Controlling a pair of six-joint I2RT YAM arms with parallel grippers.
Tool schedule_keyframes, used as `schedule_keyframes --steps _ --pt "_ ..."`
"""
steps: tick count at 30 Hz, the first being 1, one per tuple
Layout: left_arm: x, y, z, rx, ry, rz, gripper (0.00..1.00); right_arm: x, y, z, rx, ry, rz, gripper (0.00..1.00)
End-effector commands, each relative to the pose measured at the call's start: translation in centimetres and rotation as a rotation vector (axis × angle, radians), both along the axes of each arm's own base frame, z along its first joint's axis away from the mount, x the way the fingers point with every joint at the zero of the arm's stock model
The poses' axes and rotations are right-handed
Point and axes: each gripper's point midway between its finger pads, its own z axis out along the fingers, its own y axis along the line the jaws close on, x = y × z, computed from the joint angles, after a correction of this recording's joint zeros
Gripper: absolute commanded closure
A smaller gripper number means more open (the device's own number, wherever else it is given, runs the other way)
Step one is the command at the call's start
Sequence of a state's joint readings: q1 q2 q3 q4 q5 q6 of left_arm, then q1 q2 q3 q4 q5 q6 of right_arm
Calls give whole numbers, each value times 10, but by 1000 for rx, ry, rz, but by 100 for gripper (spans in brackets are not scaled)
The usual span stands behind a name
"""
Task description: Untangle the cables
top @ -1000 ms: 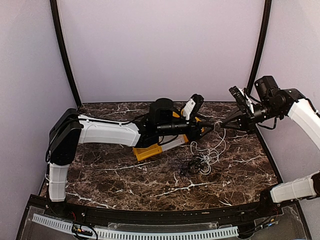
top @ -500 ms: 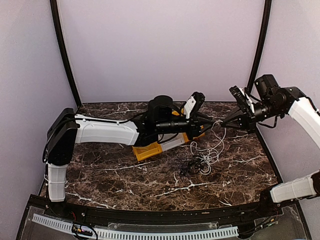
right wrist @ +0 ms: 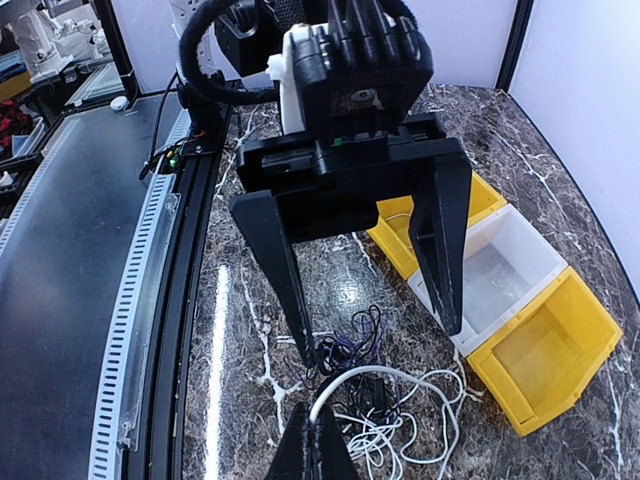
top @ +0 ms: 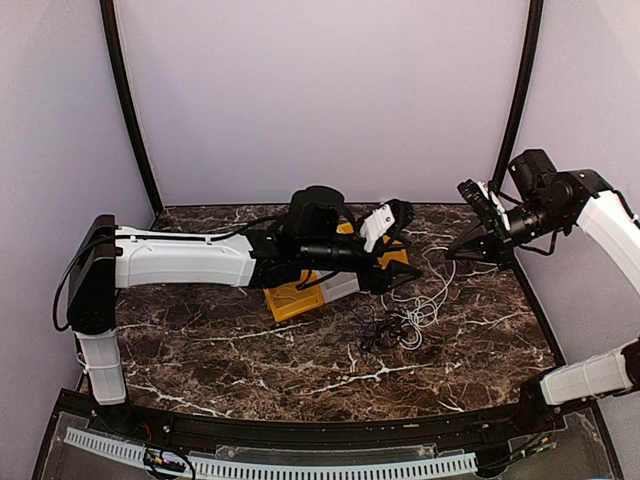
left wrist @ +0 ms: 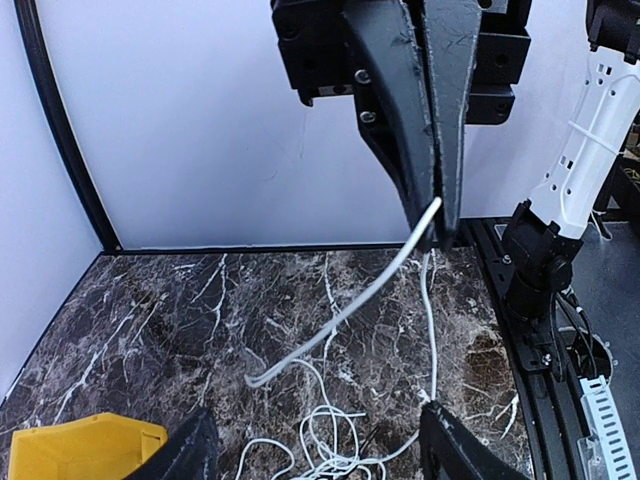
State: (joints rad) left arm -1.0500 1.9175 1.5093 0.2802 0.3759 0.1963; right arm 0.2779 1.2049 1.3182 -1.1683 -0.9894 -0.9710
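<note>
Now your right gripper (left wrist: 437,232) is clenched on the white cable (left wrist: 340,318), while your left gripper (right wrist: 380,338) is spread wide and grips nothing.
You have the cord pinched between the right fingertips, raised above the table (top: 250,360). A short free end sticks out to one side, and the rest drops to a loose white heap on the marble. The black cables (top: 385,330) lie tangled just beside that heap, near the yellow bins (top: 290,300).

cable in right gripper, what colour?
White; the cable in the right gripper shows best in the left wrist view.
</note>
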Motion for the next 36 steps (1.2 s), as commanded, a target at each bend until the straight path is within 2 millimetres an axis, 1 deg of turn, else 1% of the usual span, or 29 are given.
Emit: schedule_keyframes --steps 1,2,4,6,8,9,10,11,12,13,14,15,16,17,18,19,21,22,23,24,25,26,27,28,29,30,31,35,36 --pt "-8 -18 29 -107 -22 -45 34 -1 2 12 7 -30 9 100" --pt "-7 -21 37 -142 -32 -46 34 -2 2 13 7 -30 10 100" --pt "-7 -26 44 -177 -27 -59 38 -3 2 12 6 -29 8 100" --pt "-9 -31 50 -205 -20 -79 43 -2 2 10 6 -25 5 100" --pt "-10 -33 54 -226 -14 -93 52 -4 3 10 18 -14 9 100" --pt "-10 -34 52 -228 -8 -96 62 -4 4 11 26 -11 12 100" --pt "-10 -35 52 -230 -8 -93 75 -5 5 13 34 -7 15 98" --pt "-9 -35 51 -229 -6 -90 83 -5 5 17 44 -8 19 84" --pt "-6 -34 49 -225 -2 -76 95 -6 6 21 55 -11 22 67" --pt "-6 -33 49 -225 4 -67 98 -8 6 25 69 -19 29 56" --pt "-4 -32 44 -222 10 -55 100 -10 7 30 82 -31 37 50" --pt "-4 -30 48 -233 11 -50 100 -11 7 34 90 -42 44 48" --pt "-4 -28 43 -227 20 -42 100 -12 8 36 97 -46 54 47" --pt "-5 -27 42 -224 23 -39 100 -12 8 37 98 -46 58 48" --pt "-5 -25 40 -220 29 -34 100 -12 8 37 100 -48 62 52" --pt "-4 -24 39 -215 33 -28 100 -11 8 37 100 -48 59 62" --pt "-3 -21 40 -214 36 -9 100 -9 9 34 93 -37 56 89" --pt "-1 -18 45 -220 28 7 100 -8 8 33 89 -37 53 100" --pt "-1 -17 45 -215 26 15 100 -8 8 32 88 -39 51 100" --pt "0 -13 53 -222 10 27 100 -7 8 30 85 -35 43 100" --pt "-1 -11 54 -218 7 31 100 -7 8 30 84 -34 38 100" --pt "0 -6 63 -230 -11 47 100 -7 8 29 83 -31 35 100" --pt "4 -3 64 -225 -17 75 100 -6 8 28 80 -30 31 100" --pt "4 2 74 -235 -37 90 100 -5 8 27 80 -29 27 100" --pt "9 6 73 -227 -45 127 100 -5 8 26 79 -27 24 100" --pt "9 12 84 -240 -69 142 100 -6 8 26 81 -30 25 100" --pt "13 16 86 -239 -80 173 100 -7 8 26 86 -28 29 100" --pt "11 35 122 -299 -126 211 100 -16 8 27 106 -30 71 100" --pt "10 37 128 -316 -129 211 100 -18 8 28 108 -23 80 91"
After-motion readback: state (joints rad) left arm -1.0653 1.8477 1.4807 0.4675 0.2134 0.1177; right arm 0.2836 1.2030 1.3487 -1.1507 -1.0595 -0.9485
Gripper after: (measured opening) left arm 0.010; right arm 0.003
